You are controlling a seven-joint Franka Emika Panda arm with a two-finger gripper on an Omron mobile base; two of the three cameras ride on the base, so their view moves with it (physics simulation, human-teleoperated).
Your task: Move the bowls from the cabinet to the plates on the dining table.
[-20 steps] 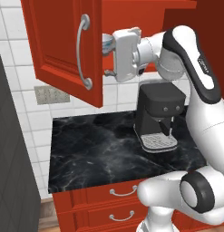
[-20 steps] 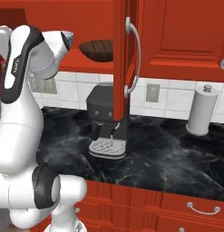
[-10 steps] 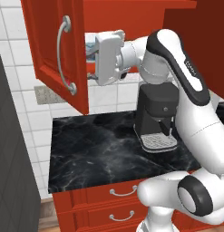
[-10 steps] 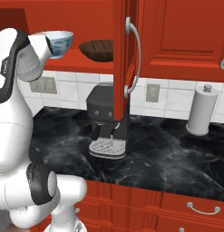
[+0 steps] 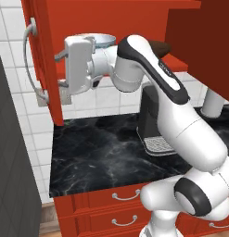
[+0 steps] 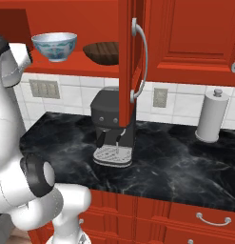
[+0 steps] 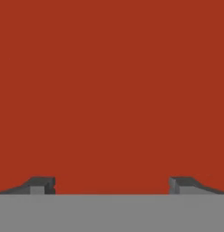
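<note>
Jaws stand wide w/ nothing between them: in the hand view the gripper (image 7: 111,183) shows two dark tips far apart against plain red cabinet wood, close up. In the left base view the gripper (image 5: 60,71) points left at the inner face of the open left cabinet door (image 5: 41,60), just beside it.

Left to right on the red shelf (image 6: 76,66): blue-patterned white bowl (image 6: 54,46) upright at the left end, then the dark brown wooden bowl (image 6: 102,52) near it, apart, partly behind the open right door (image 6: 131,62). Both bowls sit right of and behind the hand, not between the jaws.

Below, coffee machine (image 6: 114,128) on the black counter (image 6: 185,162); paper towel roll (image 6: 211,116) far right.
</note>
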